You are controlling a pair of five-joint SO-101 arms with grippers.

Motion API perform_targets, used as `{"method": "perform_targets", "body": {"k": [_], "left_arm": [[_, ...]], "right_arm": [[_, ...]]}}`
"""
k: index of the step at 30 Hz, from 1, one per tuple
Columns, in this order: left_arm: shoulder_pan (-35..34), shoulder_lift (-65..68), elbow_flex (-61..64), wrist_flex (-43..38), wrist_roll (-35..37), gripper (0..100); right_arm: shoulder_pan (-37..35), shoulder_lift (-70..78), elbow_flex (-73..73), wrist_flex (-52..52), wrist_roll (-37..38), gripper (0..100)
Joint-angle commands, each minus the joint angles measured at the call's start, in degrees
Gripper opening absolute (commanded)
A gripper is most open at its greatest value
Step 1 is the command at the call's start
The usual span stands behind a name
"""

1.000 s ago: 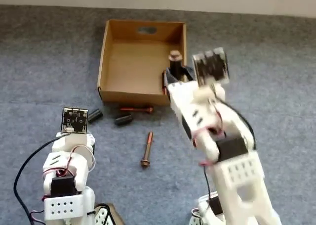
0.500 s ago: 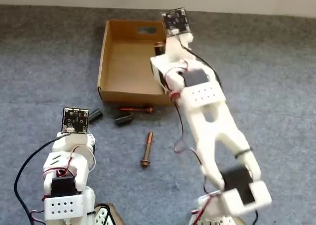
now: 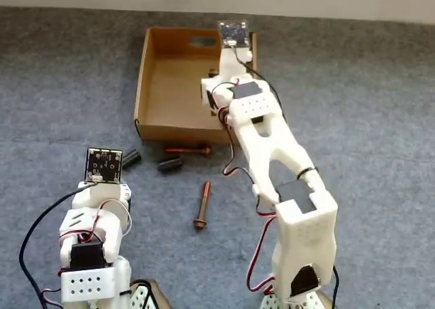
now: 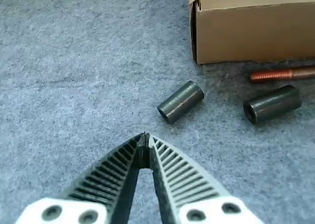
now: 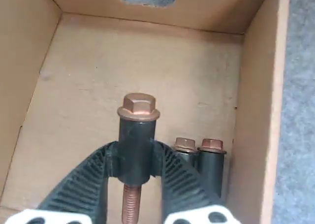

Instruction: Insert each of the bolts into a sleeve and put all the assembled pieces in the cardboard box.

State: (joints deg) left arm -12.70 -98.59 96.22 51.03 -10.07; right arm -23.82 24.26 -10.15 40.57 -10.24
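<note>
Sleeved bolt in right end effector (over box).

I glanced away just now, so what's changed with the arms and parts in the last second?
The right gripper, shut on a copper bolt inside a black sleeve, came down from above the right side of the brown cardboard box toward its floor. Nothing was let go. The left gripper, the two loose black sleeves and the two loose copper bolts on the grey carpet stayed put.
</note>
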Motion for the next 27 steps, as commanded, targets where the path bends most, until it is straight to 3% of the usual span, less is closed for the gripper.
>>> {"method": "perform_targets", "body": {"k": [1, 27], "left_arm": [[1.19, -0.66, 1.19, -0.35, -0.44, 1], [1.19, -0.66, 1.19, -0.35, -0.44, 1]], "right_arm": [[-0.04, 0.4, -3.91, -0.13, 0.09, 0.6], [0.04, 10.33, -4.0, -0.22, 0.0, 0.6]]}}
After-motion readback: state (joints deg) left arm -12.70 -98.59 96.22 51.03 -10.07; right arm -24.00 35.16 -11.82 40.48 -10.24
